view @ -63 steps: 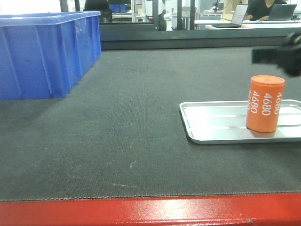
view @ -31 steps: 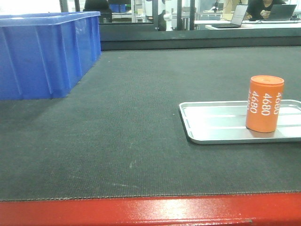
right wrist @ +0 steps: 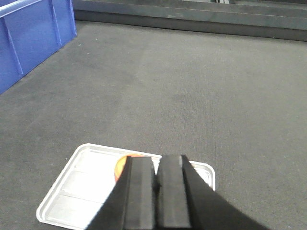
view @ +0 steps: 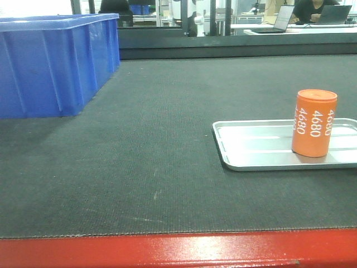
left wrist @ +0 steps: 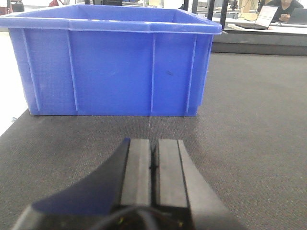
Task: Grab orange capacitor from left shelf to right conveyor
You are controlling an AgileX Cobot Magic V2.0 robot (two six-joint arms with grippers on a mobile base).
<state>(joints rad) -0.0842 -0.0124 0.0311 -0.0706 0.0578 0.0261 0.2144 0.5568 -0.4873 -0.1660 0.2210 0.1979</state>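
- Jaws of the right gripper (right wrist: 156,165) pressed together, empty, held above the silver tray (right wrist: 72,191) and pointing down the belt.
- Jaws of the left gripper (left wrist: 153,155) likewise together, low over the conveyor (view: 156,167), facing the blue bin (left wrist: 115,67).
- Orange capacitor (view: 315,123) upright in the tray, near its right end.
- Red edge (view: 178,251) fronts the dark belt; desks and laptops stand behind.

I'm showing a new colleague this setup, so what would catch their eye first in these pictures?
Probably the orange capacitor, standing upright in the silver tray on the right of the dark conveyor. Next, the big blue bin at the belt's far left. Both grippers are shut and empty.
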